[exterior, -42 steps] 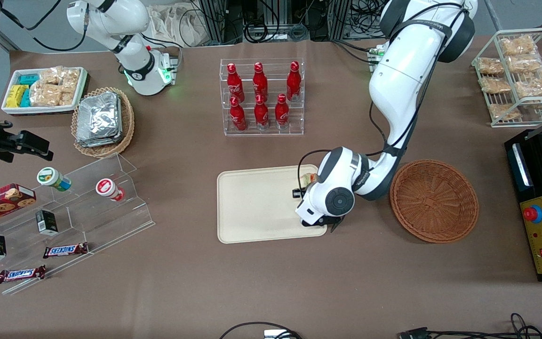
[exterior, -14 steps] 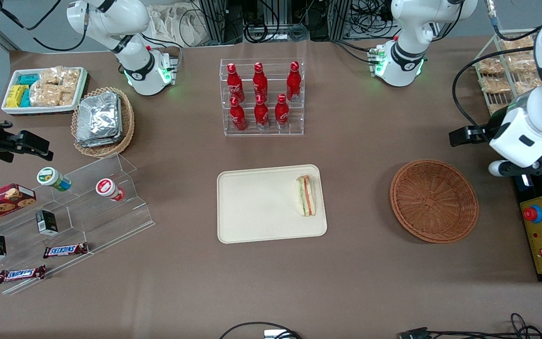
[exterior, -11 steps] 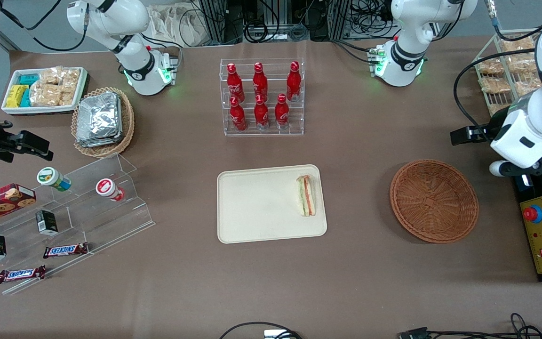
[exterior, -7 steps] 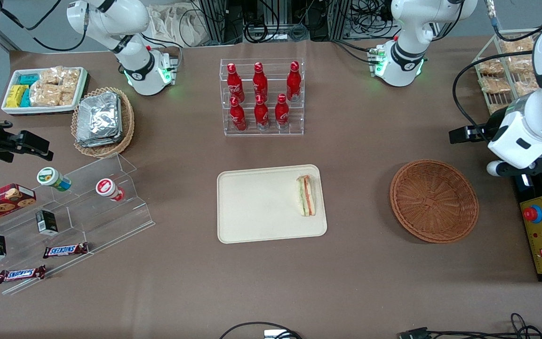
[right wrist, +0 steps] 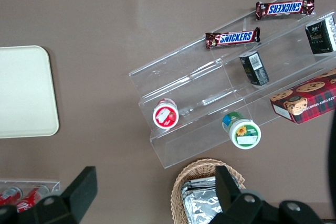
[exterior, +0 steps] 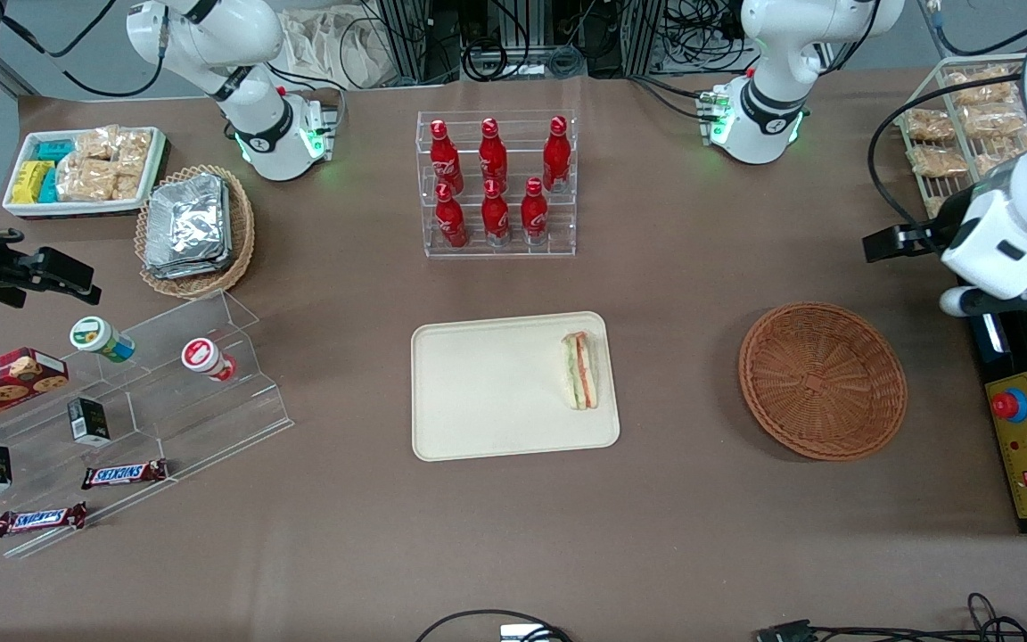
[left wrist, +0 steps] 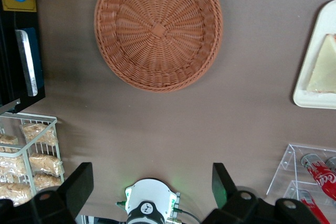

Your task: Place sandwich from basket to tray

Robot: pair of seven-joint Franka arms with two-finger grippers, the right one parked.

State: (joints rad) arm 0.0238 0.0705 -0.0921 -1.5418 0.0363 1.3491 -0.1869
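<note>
Now sandwich [exterior: 580, 370] lies on tray [exterior: 487, 392]; basket [exterior: 821, 381] empty; gripper [left wrist: 152, 192], fingers apart, hangs high near wire rack [exterior: 977, 143].

The sandwich [exterior: 579, 370] lies on the tray [exterior: 487, 392], at the tray's edge nearest the basket [exterior: 822, 381]. The basket sits on the table [exterior: 674, 526], apart from the tray, toward the working arm's end. The tool [left wrist: 152, 190] hangs high above the table, with the basket below it, fingers spread wide.
</note>
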